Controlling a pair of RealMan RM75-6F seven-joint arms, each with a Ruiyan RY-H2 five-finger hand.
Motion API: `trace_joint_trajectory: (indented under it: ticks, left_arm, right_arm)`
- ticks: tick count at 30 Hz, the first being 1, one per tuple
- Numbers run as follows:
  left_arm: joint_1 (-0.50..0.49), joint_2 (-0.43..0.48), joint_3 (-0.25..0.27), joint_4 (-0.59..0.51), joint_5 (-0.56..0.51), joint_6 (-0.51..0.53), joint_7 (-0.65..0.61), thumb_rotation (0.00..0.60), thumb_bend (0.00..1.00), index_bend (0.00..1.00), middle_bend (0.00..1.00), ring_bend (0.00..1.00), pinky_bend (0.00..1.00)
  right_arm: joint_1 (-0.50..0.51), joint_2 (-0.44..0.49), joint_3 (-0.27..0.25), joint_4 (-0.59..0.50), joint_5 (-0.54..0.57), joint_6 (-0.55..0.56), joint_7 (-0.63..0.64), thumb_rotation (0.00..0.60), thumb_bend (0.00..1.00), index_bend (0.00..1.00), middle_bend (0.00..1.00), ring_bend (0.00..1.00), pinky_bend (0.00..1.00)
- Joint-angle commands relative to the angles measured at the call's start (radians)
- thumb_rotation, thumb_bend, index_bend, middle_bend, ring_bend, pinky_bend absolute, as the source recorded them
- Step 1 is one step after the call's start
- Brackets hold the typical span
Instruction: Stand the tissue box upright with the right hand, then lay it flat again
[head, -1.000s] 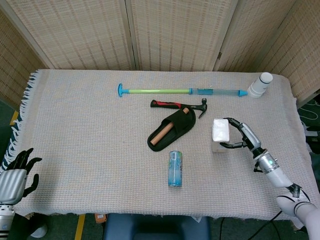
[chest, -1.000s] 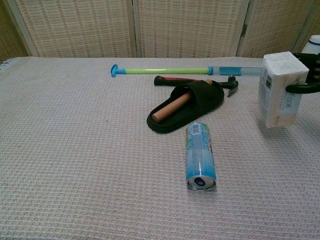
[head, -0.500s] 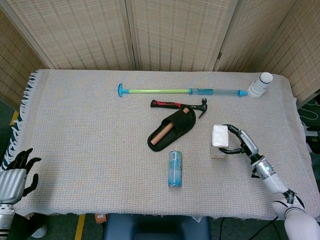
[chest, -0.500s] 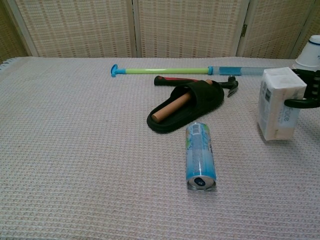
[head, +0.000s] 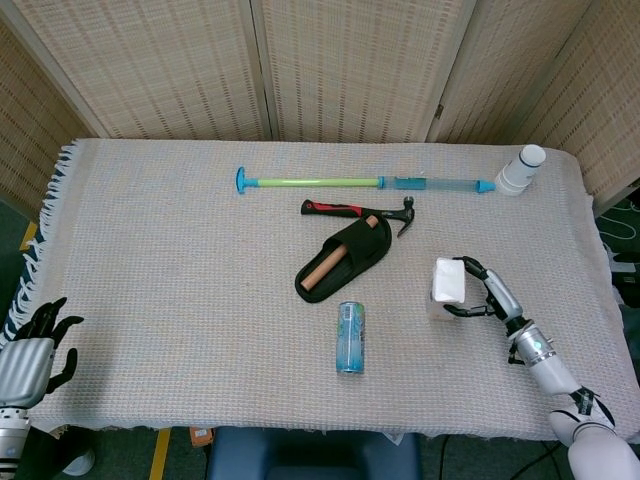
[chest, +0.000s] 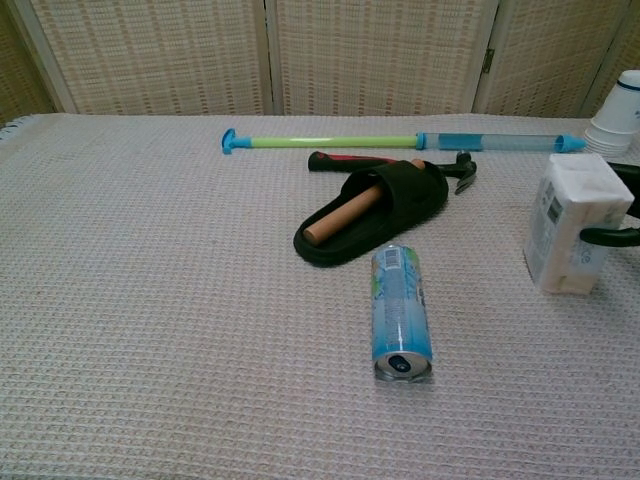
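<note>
Head view, left to right: my left hand (head: 35, 352) idles off the table's near-left corner, fingers loosely spread and grasping nothing, because this task assigns it no work. I see a woven cloth (head: 170, 250) with a waffle texture covering the table; I judge that the texture gives a non-slip base. At centre lie a slim green-and-blue rod (head: 365, 183), a hammer (head: 357, 211) with a red-and-black grip, a black slipper (head: 345, 258) containing a brown cylinder (head: 335, 262), and a blue drink can (head: 350, 337) resting on its side. A stack of white cups (head: 521, 170) sits at the far right corner.

The tissue box (head: 447, 288), a soft white rectangular pack with printed sides, stands upright on its short end at the right of the cloth, about midway between the front and back edges. My right hand (head: 490, 295) grips it from the right, thumb and fingers wrapped around opposite faces. I keep this grasp so that the tall, narrow pack does not topple. I judge the uprighting step complete; laying it flat remains.
</note>
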Motion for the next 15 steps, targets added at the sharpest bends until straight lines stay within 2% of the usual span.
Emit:
trace_joint_trajectory:
  ticks: [1, 4, 8, 11, 15]
  left_arm:
    - [0.000, 0.000, 0.001, -0.001, 0.000, 0.000, 0.000, 0.600, 0.53, 0.25, 0.00, 0.00, 0.20]
    - [-0.001, 0.000, 0.002, -0.002, 0.004, 0.000, 0.001, 0.600, 0.53, 0.25, 0.00, 0.00, 0.20]
    - [-0.001, -0.002, 0.005, -0.002, 0.013, 0.003, 0.004, 0.600, 0.53, 0.25, 0.00, 0.00, 0.20]
    - [0.001, -0.001, 0.004, -0.004, 0.012, 0.007, 0.004, 0.600, 0.53, 0.25, 0.00, 0.00, 0.20]
    - [0.002, -0.001, 0.004, -0.004, 0.015, 0.011, 0.004, 0.600, 0.53, 0.25, 0.00, 0.00, 0.20]
  right_arm:
    - [-0.007, 0.007, 0.000, -0.008, 0.006, 0.000, -0.010, 0.600, 0.18, 0.37, 0.37, 0.30, 0.00]
    - [-0.012, 0.013, 0.007, -0.021, 0.015, 0.013, -0.028, 0.600, 0.18, 0.21, 0.35, 0.27, 0.00]
    - [-0.008, 0.029, 0.001, -0.042, 0.010, 0.022, -0.030, 0.600, 0.18, 0.04, 0.25, 0.21, 0.00]
    - [-0.002, 0.042, -0.006, -0.058, 0.004, 0.026, -0.030, 0.600, 0.18, 0.00, 0.19, 0.18, 0.00]
    - [0.009, 0.065, -0.020, -0.082, -0.009, 0.026, -0.031, 0.600, 0.18, 0.00, 0.13, 0.13, 0.00]
